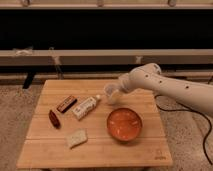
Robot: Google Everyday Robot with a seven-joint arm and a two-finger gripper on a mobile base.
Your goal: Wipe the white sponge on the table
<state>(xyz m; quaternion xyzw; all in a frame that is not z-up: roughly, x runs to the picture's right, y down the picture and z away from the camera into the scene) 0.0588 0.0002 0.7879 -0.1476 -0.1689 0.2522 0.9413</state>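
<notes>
Light-wood plank table (47, 150), square, with a small dark logo (159, 155) at the front right corner. It stands on a speckled floor, with dark horizontal rails behind it.

Containers:
- Orange bowl (124, 124), right of centre on the top, upright, round, the largest item here. The inside shows an orange-red surface with paler mottling. I cannot tell whether that is contents or the bowl's own finish.
- White bottle (86, 107) with a label, lying on its side near the middle, set diagonally, cap end pointing up and right. The body is opaque, so its fill cannot be seen.

Other items:
- White sponge (76, 138), a small flat off-white block lying on the front left part of the table. It is left of the bowl, below the bottle, and touches neither. Nothing is on it or holding it.
- Brown bar-shaped packet (66, 103), just left of the bottle and parallel to it.
- Dark red-brown oblong item (54, 118), near the left edge, below the packet. Too small to identify.

Robot:
- White arm (165, 87) reaches in from the right, over the rear right of the table.
- Gripper (111, 94) hangs over the rear centre of the top, just beside the bottle's cap end and above the bowl's far side, well apart from the sponge. Whether it is spread or closed, I cannot tell.
- Dark cable (207, 135) trails over the floor at the right.
</notes>
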